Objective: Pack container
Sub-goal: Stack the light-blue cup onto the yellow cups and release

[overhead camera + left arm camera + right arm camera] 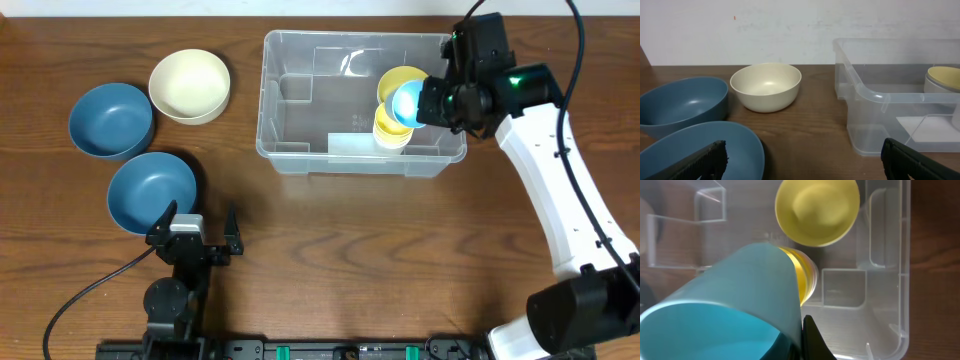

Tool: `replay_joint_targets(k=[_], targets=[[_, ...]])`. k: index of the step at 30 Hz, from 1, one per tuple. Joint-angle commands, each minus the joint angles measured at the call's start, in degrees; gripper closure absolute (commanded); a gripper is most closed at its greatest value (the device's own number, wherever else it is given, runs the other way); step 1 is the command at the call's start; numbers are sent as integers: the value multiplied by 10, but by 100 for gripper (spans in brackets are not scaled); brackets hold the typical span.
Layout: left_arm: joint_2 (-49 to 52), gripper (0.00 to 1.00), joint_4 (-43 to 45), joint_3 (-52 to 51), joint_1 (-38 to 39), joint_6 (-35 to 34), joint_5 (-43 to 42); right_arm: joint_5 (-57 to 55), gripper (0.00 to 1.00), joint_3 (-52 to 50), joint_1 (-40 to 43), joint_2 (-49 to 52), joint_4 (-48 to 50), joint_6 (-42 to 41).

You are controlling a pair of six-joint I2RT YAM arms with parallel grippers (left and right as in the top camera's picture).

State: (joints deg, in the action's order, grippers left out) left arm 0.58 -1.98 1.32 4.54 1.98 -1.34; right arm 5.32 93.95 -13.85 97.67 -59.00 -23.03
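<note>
Soft, even indoor light fills every view, and shadows are faint. Glare glints inside the container. The close blue cup looks slightly blurred.

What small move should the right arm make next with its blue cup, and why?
Probably lower it a little and nest it: the right gripper holds the blue cup tilted over the container, just above the yellow cup stack, with a second yellow cup standing beside that stack.
</note>
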Motion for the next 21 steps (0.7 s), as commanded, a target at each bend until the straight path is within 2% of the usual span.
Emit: replay_joint_targets(k=[1, 6, 7, 10, 12, 14, 21], targets=[[-3, 2, -21, -11, -3, 8, 6, -8, 99, -12, -1, 16, 2, -7], [-3, 2, -21, -11, -3, 8, 7, -6, 98, -12, -1, 21, 5, -7], [-3, 2, -21, -11, -3, 8, 7, -6, 94, -12, -1, 21, 7, -7], [-3, 2, -21, -11, -3, 8, 7, -3, 56, -12, -1, 21, 14, -6], [-3, 2, -21, -11, -3, 8, 7, 11, 40, -12, -1, 21, 24, 17], [-3, 2, -21, -11, -3, 8, 7, 26, 29, -12, -1, 21, 37, 37], [-3, 2, -21, -11, -3, 8, 7, 42, 14, -8, 5, 19, 65, 23]])
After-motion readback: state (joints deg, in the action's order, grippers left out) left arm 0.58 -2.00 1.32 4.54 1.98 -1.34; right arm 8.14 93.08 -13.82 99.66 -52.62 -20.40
